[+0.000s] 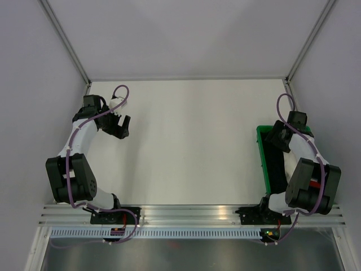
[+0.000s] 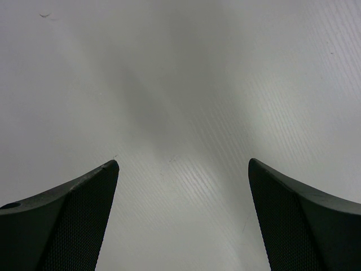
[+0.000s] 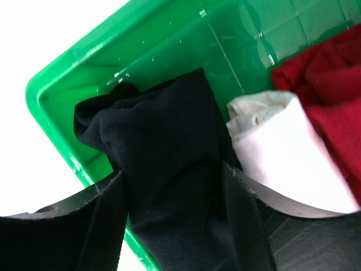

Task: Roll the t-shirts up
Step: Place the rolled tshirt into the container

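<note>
Right fingers: your right gripper [image 3: 172, 226] sits low over the green plastic bin [image 3: 141, 51], its two dark fingers [image 3: 248, 226] either side of a bunched fold of the black soft cotton t-shirt [image 3: 163, 169]. The cloth fills the gap and both pads look to be touching it, so you seem to have a pinch, though I cannot tell how firm it is.

Black shirt handling: expect it to be light, limp and shapeless. It will drape and stretch instead of lifting as one piece, and a thin pinch may slip out. Take a thick gathered fold, as here, not a single layer.

Where to grip later: once it lies flat on the bench [image 1: 186, 141], I would take it by a hem or shoulder edge; the neck label is not visible now.

Bin neighbours: just beside the black shirt lies a white rolled cloth shirt [image 3: 282, 152], and beyond that a red crumpled cloth shirt [image 3: 327, 90]. Both touch their neighbour, so a lift could drag them.

Left fingers: your left gripper [image 2: 183, 226] hovers over bare white bench, fingers [image 2: 73, 220] spread wide, holding nothing.

Bin position: at the bench's right edge, under the right arm.
</note>
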You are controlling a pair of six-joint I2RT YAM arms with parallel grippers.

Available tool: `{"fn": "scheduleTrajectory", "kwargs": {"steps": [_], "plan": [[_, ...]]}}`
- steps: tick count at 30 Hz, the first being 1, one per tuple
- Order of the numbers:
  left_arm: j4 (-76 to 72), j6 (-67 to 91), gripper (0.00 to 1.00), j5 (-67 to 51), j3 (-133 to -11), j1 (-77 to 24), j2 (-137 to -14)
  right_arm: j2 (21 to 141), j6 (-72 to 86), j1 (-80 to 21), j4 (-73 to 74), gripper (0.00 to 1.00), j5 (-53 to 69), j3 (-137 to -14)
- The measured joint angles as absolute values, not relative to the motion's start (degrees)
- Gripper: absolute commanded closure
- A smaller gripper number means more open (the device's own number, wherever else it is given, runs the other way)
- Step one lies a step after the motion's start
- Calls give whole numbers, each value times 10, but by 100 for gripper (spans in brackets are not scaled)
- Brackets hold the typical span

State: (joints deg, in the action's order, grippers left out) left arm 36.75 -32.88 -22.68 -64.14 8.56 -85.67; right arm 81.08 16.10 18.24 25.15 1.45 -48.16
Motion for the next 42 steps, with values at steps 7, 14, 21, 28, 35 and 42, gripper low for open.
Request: {"fn": "scheduleTrajectory", "kwargs": {"steps": [7, 14, 21, 28, 35, 42], "plan": [[368, -329, 0, -227, -641, 86, -857, 745, 191, 182, 256, 38, 5, -434], [368, -329, 0, -227, -641, 86, -857, 710, 197, 182, 296, 26, -11, -434], [368, -333, 0, -229, -641, 86, -857, 776, 164, 182, 292, 23, -7, -460], [368, -334, 0, -229, -641, 86, -857, 793, 138, 183, 292, 19, 27, -477], [368, -335, 0, -229, -641, 86, -857, 785, 122, 182, 296, 13, 46, -526], [368, -335, 0, -229, -641, 86, -857, 768, 130, 183, 298, 54, 19, -570]]}}
